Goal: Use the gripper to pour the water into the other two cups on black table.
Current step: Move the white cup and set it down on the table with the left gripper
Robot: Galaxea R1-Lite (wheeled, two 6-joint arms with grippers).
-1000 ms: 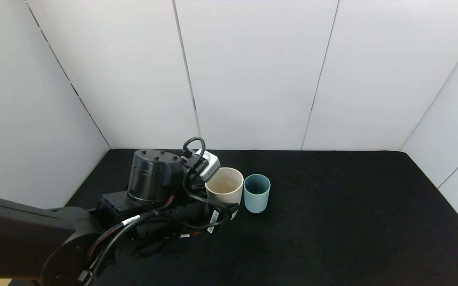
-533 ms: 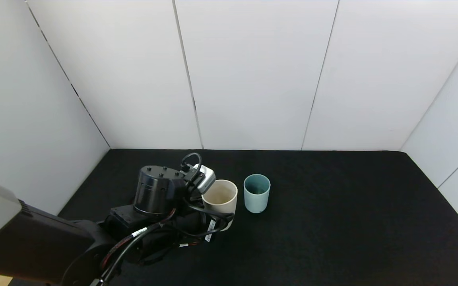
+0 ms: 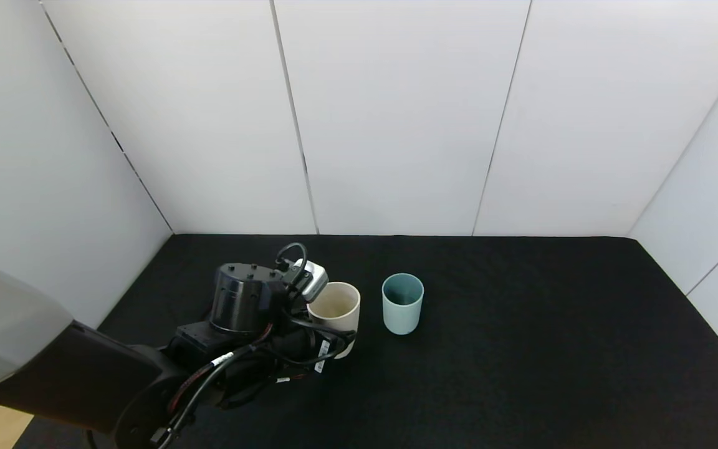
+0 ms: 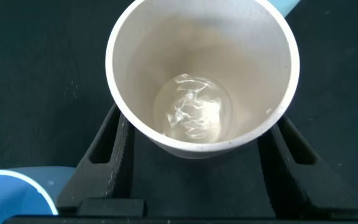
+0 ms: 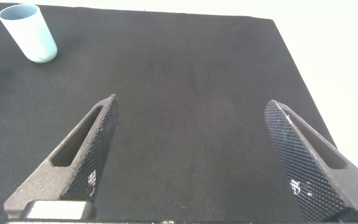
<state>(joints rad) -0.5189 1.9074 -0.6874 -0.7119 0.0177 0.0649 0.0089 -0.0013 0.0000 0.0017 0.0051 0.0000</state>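
Matte black felt: covers the worktop (image 3: 521,349) across the lower half of the head view.
Head view, left gripper (image 3: 334,324): lower left of centre, closed round a beige cup (image 3: 334,307) that stands upright.
Head view, teal-green cup (image 3: 402,303): just right of centre, upright, apart from the beige cup with a gap between.
Head view, light blue cup: not seen, probably hidden behind the arm.
Left wrist view, beige cup (image 4: 202,74): fills the upper centre, black fingers (image 4: 107,155) pressed on either side of the wall below the rim.
Left wrist view, water (image 4: 192,113): shallow clear pool with a rippled sheen at the cup's bottom.
Left wrist view, light blue cup (image 4: 11,196): rim in the lower left corner, near the gripper.
Right wrist view, right gripper (image 5: 194,152): spread wide, holding nothing, above bare worktop.
Right wrist view, teal-green cup (image 5: 28,32): upper left corner, well apart from that gripper.
Handling, judged: light, stiff plastic, smooth wall likely slippery; grip mid-wall on both sides, firm but not crushing; little water, so a slow tilt advised.
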